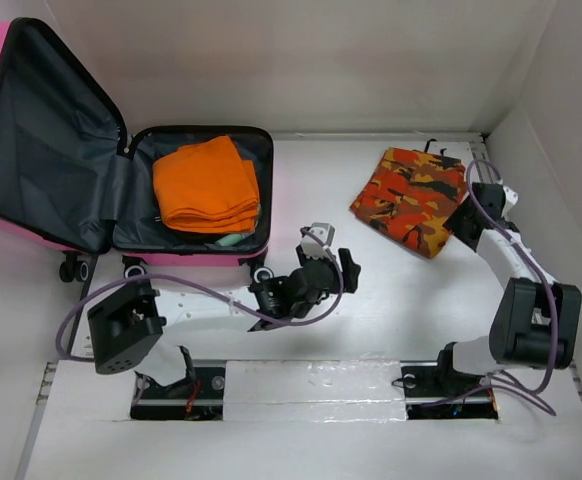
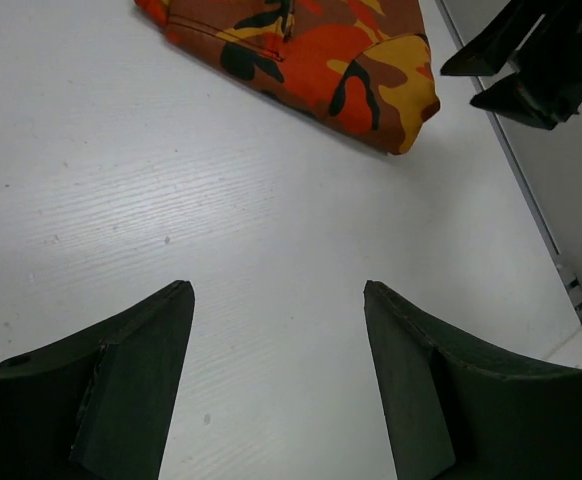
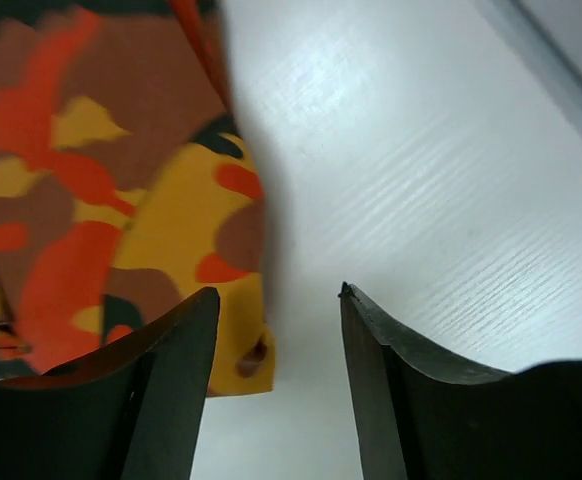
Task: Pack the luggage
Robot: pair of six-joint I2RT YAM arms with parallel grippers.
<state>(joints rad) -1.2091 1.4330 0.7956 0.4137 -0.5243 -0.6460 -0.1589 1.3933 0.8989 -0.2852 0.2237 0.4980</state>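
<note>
Left claw (image 2: 276, 380): fingers apart, holding nothing, above the bare white counter (image 1: 371, 320) near its middle. It sits between the luggage and the camouflage cloth, and close to the case's near right-hand wheel (image 1: 261, 272).

Right claw (image 3: 276, 390): fingers apart, not clamped on anything. It is positioned at the right-hand end of the folded orange, brown, yellow and black camouflage-print cloth (image 1: 411, 198). In the right wrist view, one finger (image 3: 161, 400) overlaps the cloth's yellow corner and the other finger lies over bare counter. Whether the finger touches the fabric cannot be determined.

Small glossy hot-pink hard-shell luggage (image 1: 51, 150): located at the far left corner of the counter, open.
- The lid half, lined in dark grey fabric, is raised and leans out past the left edge.
- The base half lies flat on the counter with its black wheels toward the near edge.
- A folded bright-orange garment (image 1: 206, 185) fills most of the base half. A pale item shows under the garment's near edge; it cannot be identified.

Camouflage cloth: lies flat toward the far right corner, well apart from the luggage. The side wall stands just beyond the right claw.
</note>
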